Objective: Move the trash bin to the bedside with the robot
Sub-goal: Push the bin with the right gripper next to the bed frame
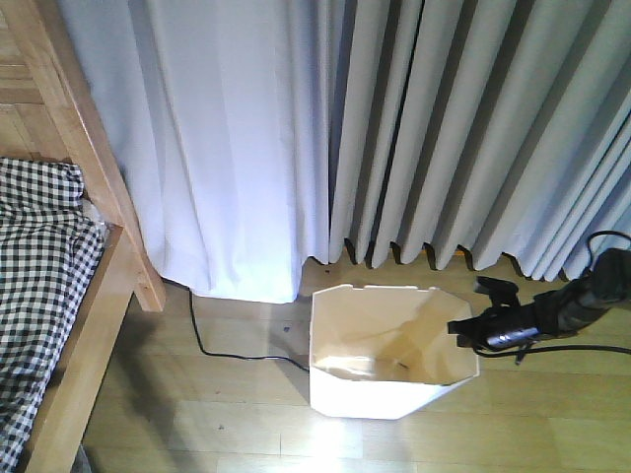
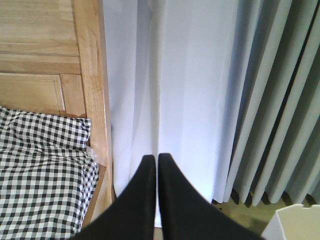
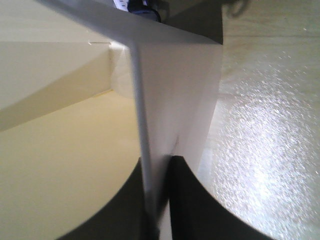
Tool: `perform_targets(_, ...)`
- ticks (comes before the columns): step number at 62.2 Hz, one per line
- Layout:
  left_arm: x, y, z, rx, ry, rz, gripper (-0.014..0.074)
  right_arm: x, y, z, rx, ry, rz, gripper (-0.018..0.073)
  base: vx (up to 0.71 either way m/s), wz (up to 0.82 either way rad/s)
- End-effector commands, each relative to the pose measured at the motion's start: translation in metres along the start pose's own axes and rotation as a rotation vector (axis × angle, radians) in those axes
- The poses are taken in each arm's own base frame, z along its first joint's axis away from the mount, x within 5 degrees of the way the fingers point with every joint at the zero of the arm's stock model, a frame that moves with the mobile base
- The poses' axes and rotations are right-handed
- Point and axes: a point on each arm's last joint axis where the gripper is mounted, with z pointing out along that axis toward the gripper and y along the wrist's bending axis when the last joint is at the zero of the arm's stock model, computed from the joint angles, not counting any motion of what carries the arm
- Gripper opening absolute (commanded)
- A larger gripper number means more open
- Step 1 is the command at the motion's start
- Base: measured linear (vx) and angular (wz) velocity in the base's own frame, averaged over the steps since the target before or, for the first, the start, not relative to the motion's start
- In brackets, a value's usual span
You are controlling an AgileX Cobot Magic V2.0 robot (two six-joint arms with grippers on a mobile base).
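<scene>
White trash bin [image 1: 386,347] on floor [image 1: 237,424] by curtain [image 1: 246,148], well apart from bed [image 1: 99,286]. Jaws of right gripper [image 1: 475,323] clamped on its rim wall (one inside, one outside). Jaws of left gripper [image 2: 154,159] pressed together, empty. Grasp looks made; next, drag bin leftward toward bed.

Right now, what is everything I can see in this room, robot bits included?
trash bin: one, white with cream inside, on the floor before the curtains
bed frame: one, light brown wood, at left
bedding: one, black-and-white check, on the bed
curtains: two, white and pale grey, hanging along the back
cable: one, black, on the floor between bed frame and trash bin
floor: light wood
left tool: black, shut, empty
right tool: black, shut on the trash bin's wall
</scene>
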Motion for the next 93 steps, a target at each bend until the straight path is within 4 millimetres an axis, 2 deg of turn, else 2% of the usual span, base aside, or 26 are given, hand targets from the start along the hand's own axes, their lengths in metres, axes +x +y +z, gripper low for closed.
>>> perform_targets(1,0.002,0.0,0.002,0.006,-0.054,-0.017,-0.0006,-0.045,0.028,-0.021,-0.181,-0.091,0.013,-0.0006,0.0,0.0)
perform_targets(25,0.002,0.0,0.002,0.006,-0.054,-0.017,-0.0006,-0.044,0.048,0.02,-0.143,0.001,-0.008,-0.0002,0.0,0.0)
perform_targets(40,0.002,0.0,0.002,0.006,-0.054,-0.017,-0.0006,-0.042,0.047,0.021,-0.139,0.012,0.042,0.0034,0.0,0.0)
perform_targets(76,0.002,0.0,0.002,0.006,-0.054,-0.017,-0.0006,-0.044,0.043,0.021,-0.106,-0.002,0.034,0.0293,0.0,0.0)
perform_targets(85,0.002,0.0,0.002,0.006,-0.054,-0.017,-0.0006,-0.045,0.039,0.018,-0.1,-0.012,0.043,0.0312,0.0,0.0)
perform_targets(93,0.002,0.0,0.002,0.006,-0.054,-0.017,-0.0006,-0.051,0.026,0.007,-0.099,-0.035,0.069,0.0312,0.0,0.0)
